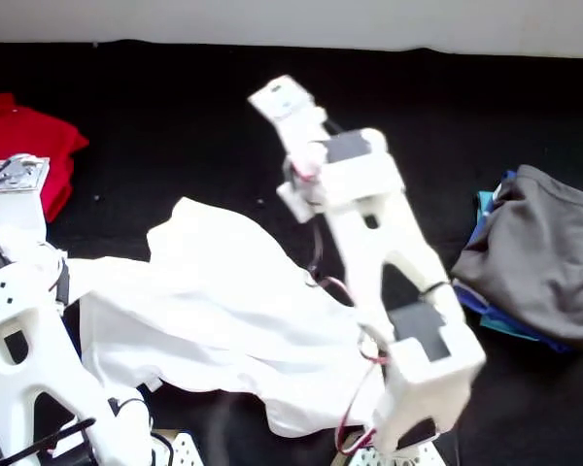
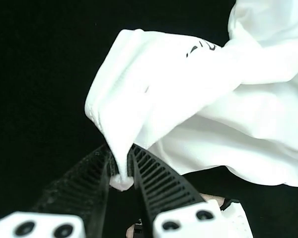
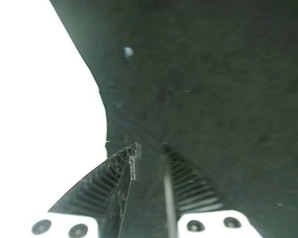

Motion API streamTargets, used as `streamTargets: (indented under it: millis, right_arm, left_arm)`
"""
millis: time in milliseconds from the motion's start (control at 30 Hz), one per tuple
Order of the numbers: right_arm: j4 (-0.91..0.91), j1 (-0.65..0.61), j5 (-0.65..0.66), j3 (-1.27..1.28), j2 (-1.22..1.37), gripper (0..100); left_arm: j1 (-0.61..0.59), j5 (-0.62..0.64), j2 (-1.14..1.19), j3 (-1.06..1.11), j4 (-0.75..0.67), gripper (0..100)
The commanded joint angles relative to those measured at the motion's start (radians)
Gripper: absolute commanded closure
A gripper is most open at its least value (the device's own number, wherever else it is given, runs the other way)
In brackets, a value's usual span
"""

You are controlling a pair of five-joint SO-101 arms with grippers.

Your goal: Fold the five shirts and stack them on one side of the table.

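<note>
Looks like you're mid-fold on the white shirt [image 1: 223, 311], crumpled mid-surface [image 1: 175, 87]. Left pincer [image 2: 120, 161] is clamped on a corner. Right pincer [image 3: 149, 148] sits slightly apart, empty, just beside the shirt. Next I'd have it grab another corner.

White shirt [image 2: 203, 94]: soft matt cloth, creased; table [image 1: 175, 97]: matt blk, slightly rough; left pincer [image 2: 119, 154]: ribbed blk plastic.

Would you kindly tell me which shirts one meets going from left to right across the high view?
red shirt → white shirt → grey shirt
</note>
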Motion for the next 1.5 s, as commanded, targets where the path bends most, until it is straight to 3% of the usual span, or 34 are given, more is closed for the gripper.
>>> streamTargets:
  millis: [0, 300, 533, 633, 767, 1033, 1167, 1333, 1467]
  right_arm:
    - [0.140, -0.070, -0.087, -0.297, 0.148, 79.8]
    - [0.292, -0.211, -0.112, -0.800, 0.504, 79.2]
    - [0.352, -0.260, -0.112, -0.932, 0.707, 79.3]
    - [0.383, -0.236, -0.106, -0.937, 0.762, 81.7]
    - [0.423, -0.165, -0.104, -0.929, 0.777, 99.8]
    - [0.423, 0.033, -0.040, -0.776, 0.682, 99.1]
    - [0.423, 0.036, 0.018, -0.704, 0.602, 94.9]
    - [0.398, -0.019, 0.017, -0.699, 0.493, 71.4]
    - [0.285, -0.062, 0.020, -0.699, 0.473, 71.3]
  left_arm:
    - [-0.013, -0.011, -0.028, -0.004, 0.041, 99]
    - [-0.013, -0.005, -0.028, -0.002, 0.074, 99]
    - [-0.013, -0.005, -0.028, -0.002, 0.074, 99]
    - [-0.013, -0.005, -0.028, -0.005, 0.074, 99]
    - [-0.012, -0.005, -0.030, -0.008, 0.068, 99]
    - [0.039, -0.005, -0.024, -0.008, 0.051, 99]
    - [0.088, -0.005, -0.022, -0.004, 0.054, 99]
    - [0.120, -0.005, -0.022, -0.002, 0.054, 99]
    - [0.120, -0.005, -0.022, -0.002, 0.057, 99]
